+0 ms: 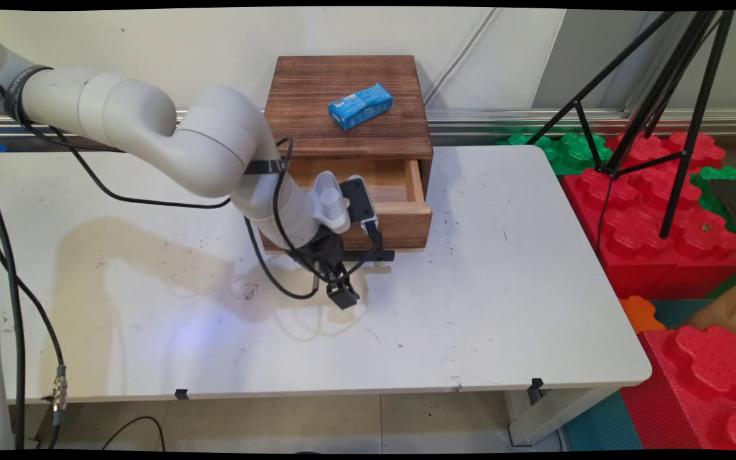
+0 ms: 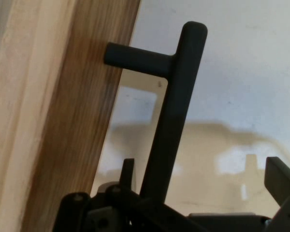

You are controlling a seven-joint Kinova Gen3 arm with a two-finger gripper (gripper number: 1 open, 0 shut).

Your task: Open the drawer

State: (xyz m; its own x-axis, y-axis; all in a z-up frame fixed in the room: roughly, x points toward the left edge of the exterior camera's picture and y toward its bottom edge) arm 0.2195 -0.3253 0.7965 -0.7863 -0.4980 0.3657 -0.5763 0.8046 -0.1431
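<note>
Drawer [image 1: 400, 191] of wooden box [image 1: 349, 108], pulled partly out at table's [image 1: 502, 287] far side, black bar handle [image 2: 176, 111] between gripper's [image 1: 342, 295] spread fingers [image 2: 280, 176], ungripped; blue packet [image 1: 360, 105] on top; risk: fingers slipping off handle.

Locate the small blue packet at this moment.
In the main view, the small blue packet lies on top of the brown wooden drawer box at the table's far side, right of centre on its top, above the partly open drawer.

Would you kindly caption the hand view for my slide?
Open gripper beside the black handle of the wooden drawer, white table behind.
</note>
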